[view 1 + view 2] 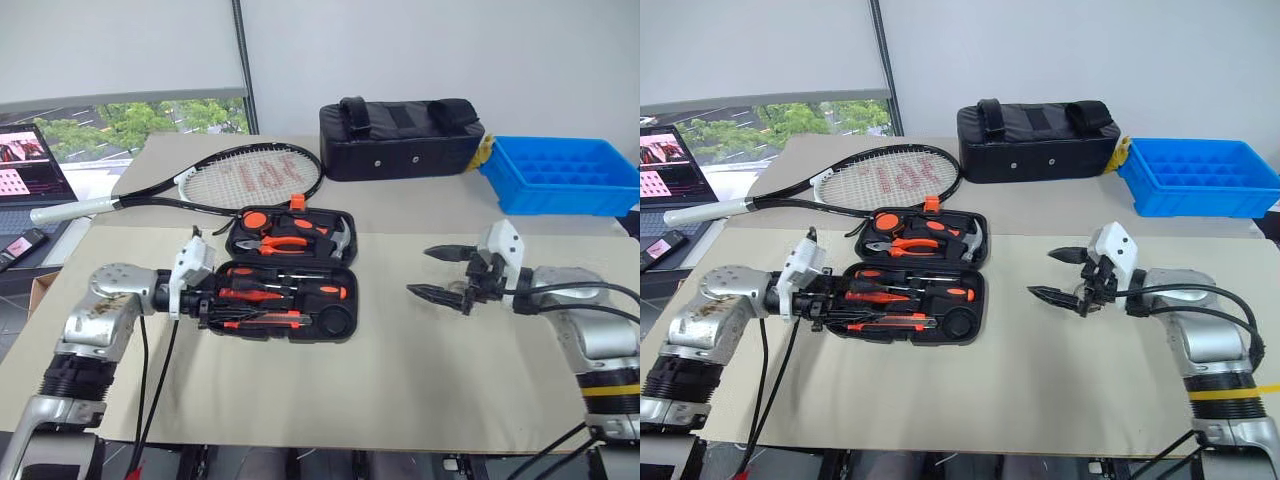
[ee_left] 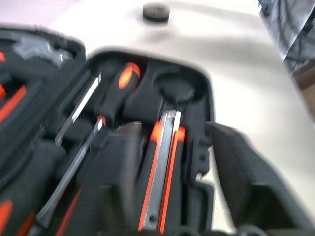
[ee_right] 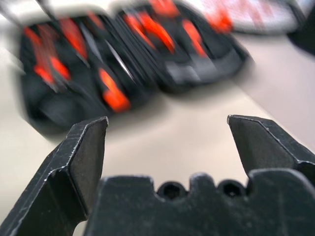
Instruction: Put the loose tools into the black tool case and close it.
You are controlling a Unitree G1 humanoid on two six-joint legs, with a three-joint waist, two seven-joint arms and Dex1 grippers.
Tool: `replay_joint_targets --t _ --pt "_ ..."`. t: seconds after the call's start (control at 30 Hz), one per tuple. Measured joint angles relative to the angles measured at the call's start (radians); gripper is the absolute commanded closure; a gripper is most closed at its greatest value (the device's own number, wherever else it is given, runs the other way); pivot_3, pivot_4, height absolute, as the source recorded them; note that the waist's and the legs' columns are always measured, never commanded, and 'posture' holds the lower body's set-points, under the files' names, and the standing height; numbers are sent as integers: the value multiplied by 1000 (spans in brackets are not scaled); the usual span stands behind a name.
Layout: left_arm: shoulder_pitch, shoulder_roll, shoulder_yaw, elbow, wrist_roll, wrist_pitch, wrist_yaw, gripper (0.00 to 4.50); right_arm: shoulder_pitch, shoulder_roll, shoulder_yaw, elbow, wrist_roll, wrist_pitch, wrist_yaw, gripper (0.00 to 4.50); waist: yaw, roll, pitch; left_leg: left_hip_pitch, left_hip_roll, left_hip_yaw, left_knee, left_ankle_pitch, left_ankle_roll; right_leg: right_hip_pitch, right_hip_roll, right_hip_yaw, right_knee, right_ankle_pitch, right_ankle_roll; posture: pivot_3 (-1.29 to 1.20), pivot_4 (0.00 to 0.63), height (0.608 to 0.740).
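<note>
Nearest to the robot, both arms reach out over a pale board [image 1: 420,380] that covers the table. The left gripper [image 1: 208,306] sits at the near left edge of the black tool case [image 1: 290,275], its fingers over the utility knife [image 1: 265,320] that lies in the front row of the near half. In the left wrist view the two fingers stand apart on either side of the knife [image 2: 160,172], so the jaws look open and nothing is pinched between them.

The right gripper [image 1: 440,273] hangs above the board to the right of the case, well apart from it, pointing back toward it. Its jaws are spread wide and empty, as the right wrist view shows plainly, with the fingers [image 3: 81,157] far apart.

The case lies open and flat in the middle of the board, both halves showing. The near half holds screwdrivers [image 1: 285,292] with orange-and-black handles; the far half holds pliers [image 1: 285,243] and a small hammer [image 1: 340,238]. An orange latch [image 1: 297,203] sticks up at its far edge.

Just beyond the case lies a black tennis racket [image 1: 240,182], its handle pointing left. Farther back stand a black fabric bag [image 1: 400,138] and, to its right, a blue plastic tray [image 1: 565,175]. A laptop [image 1: 30,160] sits at the far left.
</note>
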Motion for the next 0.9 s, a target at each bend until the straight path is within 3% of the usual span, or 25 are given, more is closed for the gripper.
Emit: replay_joint_targets --t 0.07,0.1,0.27,0.53,0.67,0.9 --pt "-4 20 29 -35 -28 32 -2 57 -8 -32 25 48 -57 6 -12 0 -1 -1 1 0 0 0 0 0 1 0 0 0 0 0 0 0 150 712" --pt "-7 29 37 -50 -39 42 -3 7 -8 -40 34 64 -74 15 -10 0 -1 -1 1 0 0 0 0 -1 1 0 0 0 0 0 1 0 150 712" --pt "-9 77 61 -127 -58 73 -13 7 -8 -95 91 68 -78 146 59 0 -3 -1 1 1 1 0 0 -1 1 0 1 3 0 0 1 0 150 712" --pt "-17 124 89 -262 -117 159 7 7 -40 -98 119 161 -149 156 41 0 -3 -3 3 1 0 0 0 2 -3 0 1 7 0 -2 4 0 150 712" --pt "-16 125 89 -289 -131 181 17 0 -53 -91 122 183 -156 149 45 838 -4 -3 3 1 1 0 -1 2 -4 0 2 7 0 -2 4 0 150 712" --pt "-16 129 89 -304 -133 197 25 0 -81 -71 132 202 -165 135 46 3265 -6 -3 3 1 0 0 -1 2 -4 0 2 8 0 -2 4 0 150 712"
